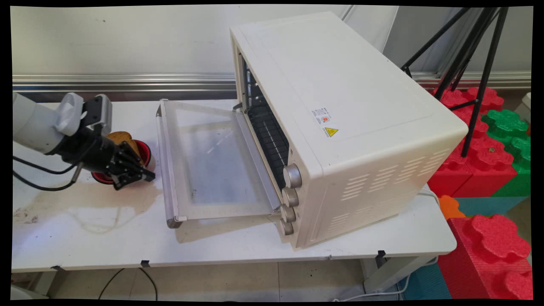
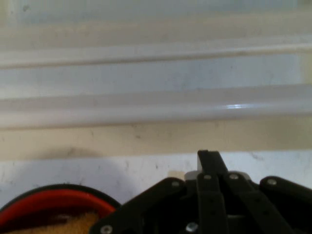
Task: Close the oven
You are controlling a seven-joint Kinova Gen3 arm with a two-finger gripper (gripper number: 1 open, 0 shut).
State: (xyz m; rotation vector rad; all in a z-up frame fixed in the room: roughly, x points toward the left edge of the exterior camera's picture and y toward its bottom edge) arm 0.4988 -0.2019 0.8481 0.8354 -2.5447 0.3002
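Black linkage fills the hand view's foreground: the black two-finger pincer (image 1: 142,173) hangs low over the white tabletop (image 1: 106,238), its fingers seemingly drawn together and holding nothing. Just behind it sits a red bowl (image 1: 143,149) with a brown slice of bread (image 1: 123,138), largely hidden by the arm. Beyond stands the cream toaster oven (image 1: 340,127), its glass door (image 1: 212,161) already folded down flat; its interior stays mostly unseen.
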